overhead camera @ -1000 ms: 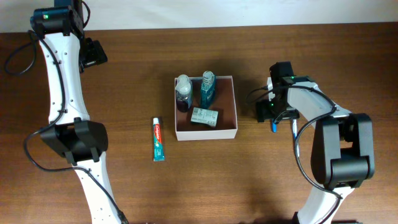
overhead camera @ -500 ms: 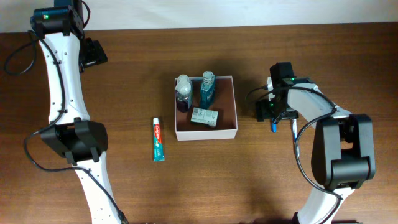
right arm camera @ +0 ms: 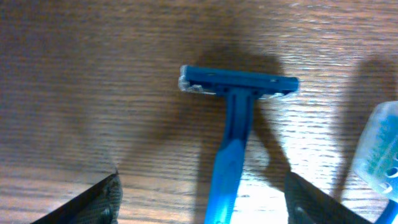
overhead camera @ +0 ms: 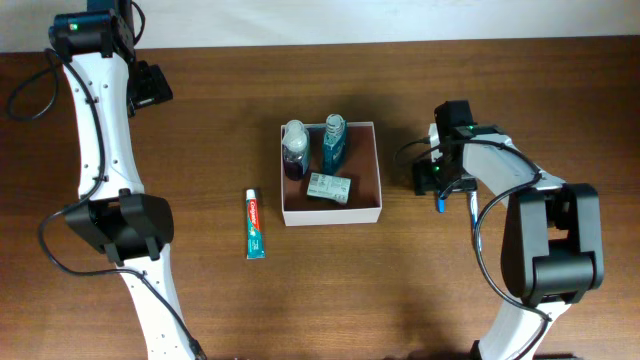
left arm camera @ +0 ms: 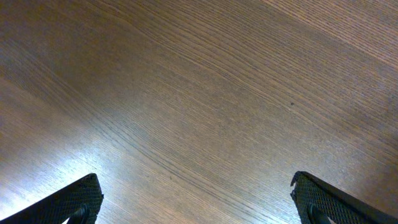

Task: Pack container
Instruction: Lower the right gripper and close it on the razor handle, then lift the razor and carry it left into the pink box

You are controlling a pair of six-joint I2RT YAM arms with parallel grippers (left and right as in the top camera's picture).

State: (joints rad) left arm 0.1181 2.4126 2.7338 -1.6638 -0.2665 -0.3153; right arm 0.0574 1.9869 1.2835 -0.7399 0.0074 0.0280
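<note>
Container right rim well apart from right hand — wide-spread, empty, astride razor.

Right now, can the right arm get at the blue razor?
Probably yes. The right gripper hangs open over the razor, whose handle lies between the fingers, and nothing covers it.

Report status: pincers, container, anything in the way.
Left pincer open, empty. Right pincer open over blue razor. Container holds three toiletries; toothpaste outside. Nothing blocking.
</note>
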